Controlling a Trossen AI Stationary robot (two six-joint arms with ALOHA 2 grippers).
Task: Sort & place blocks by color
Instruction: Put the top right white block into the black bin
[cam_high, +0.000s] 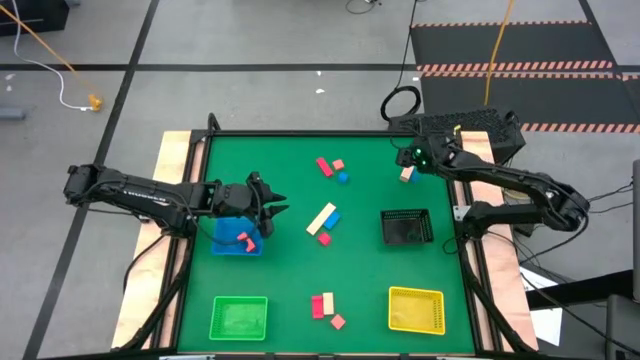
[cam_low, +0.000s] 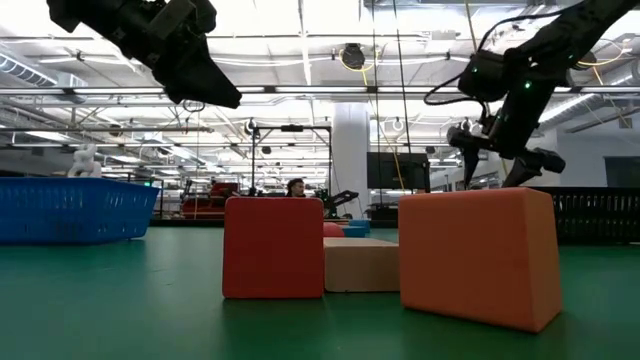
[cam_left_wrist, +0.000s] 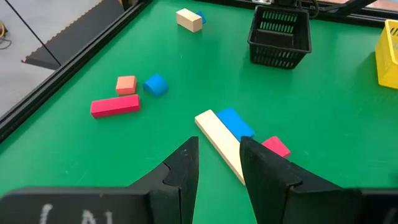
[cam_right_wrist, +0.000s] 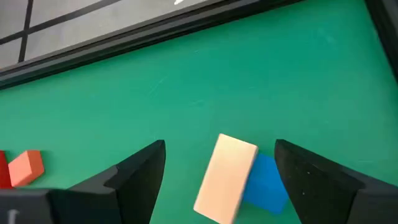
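Blocks lie in groups on the green mat. A cream bar (cam_high: 321, 219) lies with a blue block (cam_high: 332, 218) and a red block (cam_high: 324, 238). A red bar (cam_high: 325, 166), a salmon cube (cam_high: 339, 164) and a blue piece (cam_high: 343, 177) sit farther back. Three more lie near the front edge (cam_high: 326, 308). My left gripper (cam_high: 275, 210) hovers mostly closed and empty beside the blue tray (cam_high: 225, 240), pointing at the cream bar (cam_left_wrist: 221, 140). My right gripper (cam_right_wrist: 219, 146) is wide open above a cream block (cam_right_wrist: 227, 177) that lies against a blue block (cam_right_wrist: 266, 180); its fingers stand on either side, touching nothing.
The blue tray holds red and pink pieces (cam_high: 243, 240). A black basket (cam_high: 406, 228) stands right of centre, a green tray (cam_high: 239, 318) and a yellow tray (cam_high: 416, 309) near the front edge. A raised black frame (cam_high: 300, 134) borders the mat. Open mat lies between the block groups.
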